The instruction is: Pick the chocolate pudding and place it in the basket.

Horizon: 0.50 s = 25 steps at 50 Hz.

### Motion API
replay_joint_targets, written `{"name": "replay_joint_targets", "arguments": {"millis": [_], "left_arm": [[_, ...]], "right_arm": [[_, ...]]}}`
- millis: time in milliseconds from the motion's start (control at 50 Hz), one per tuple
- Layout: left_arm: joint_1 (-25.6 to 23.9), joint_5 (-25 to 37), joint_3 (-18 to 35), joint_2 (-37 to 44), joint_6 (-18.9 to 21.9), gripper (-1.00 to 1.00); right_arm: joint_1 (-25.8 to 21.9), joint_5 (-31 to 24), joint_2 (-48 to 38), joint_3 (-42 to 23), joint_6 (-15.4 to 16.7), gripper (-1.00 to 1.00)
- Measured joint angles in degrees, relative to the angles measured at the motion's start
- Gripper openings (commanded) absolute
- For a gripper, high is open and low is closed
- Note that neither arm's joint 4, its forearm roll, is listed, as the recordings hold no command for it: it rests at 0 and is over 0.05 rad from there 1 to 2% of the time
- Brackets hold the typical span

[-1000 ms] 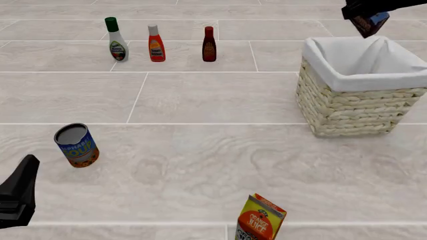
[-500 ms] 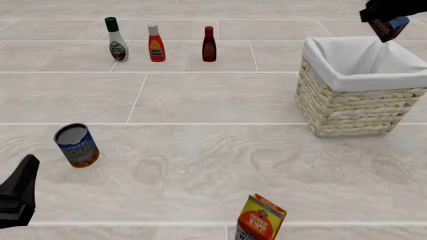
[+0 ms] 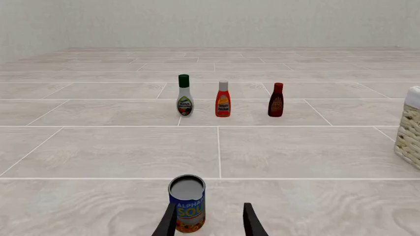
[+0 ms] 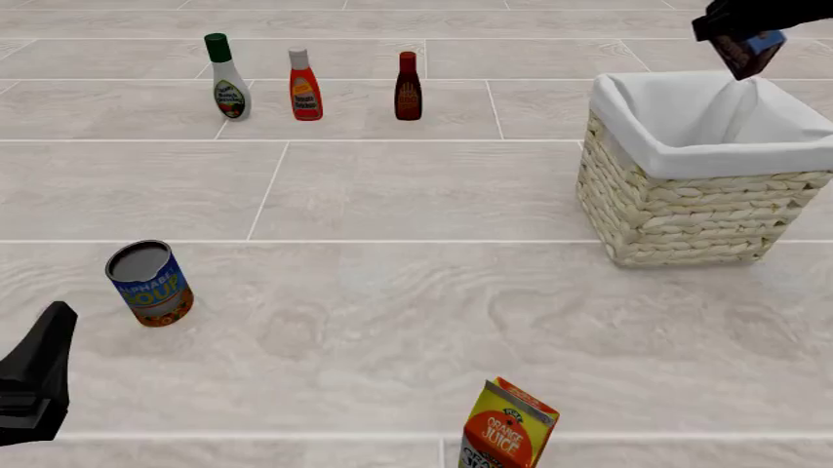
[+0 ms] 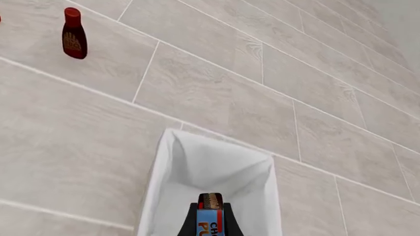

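Note:
The chocolate pudding point(image 4: 751, 47), a small dark box with a blue edge, hangs in the air at the far right with my right gripper point(image 4: 739, 34) shut on it. It sits above the far rim of the basket point(image 4: 677, 210), a woven beige basket with white lining. In the right wrist view the pudding point(image 5: 211, 227) points down at the basket's white lining point(image 5: 157, 182). My left gripper point(image 4: 39, 375) stays low at the near left, and the left wrist view shows this gripper point(image 3: 208, 226) open with nothing held.
A soup can point(image 4: 150, 285) stands just ahead of the left gripper. An orange juice carton point(image 4: 508, 429) is at the front edge. Three bottles line the back: white point(image 4: 229, 78), orange-red point(image 4: 304, 86), dark red point(image 4: 408, 88).
The right gripper has carried the pudding to the right, from above the basket's far middle toward its far right corner, then slightly back to the left. The left arm has not moved.

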State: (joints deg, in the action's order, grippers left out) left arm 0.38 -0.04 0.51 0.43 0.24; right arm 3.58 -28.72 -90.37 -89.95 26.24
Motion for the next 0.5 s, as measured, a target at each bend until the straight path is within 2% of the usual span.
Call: {"name": "replay_joint_targets", "arguments": {"millis": [500], "left_arm": [[0.00,0.00,0.00,0.00,0.00,1.00]], "right_arm": [[0.18,1.58,-8.36,-5.13,-0.33,-1.00]]}}
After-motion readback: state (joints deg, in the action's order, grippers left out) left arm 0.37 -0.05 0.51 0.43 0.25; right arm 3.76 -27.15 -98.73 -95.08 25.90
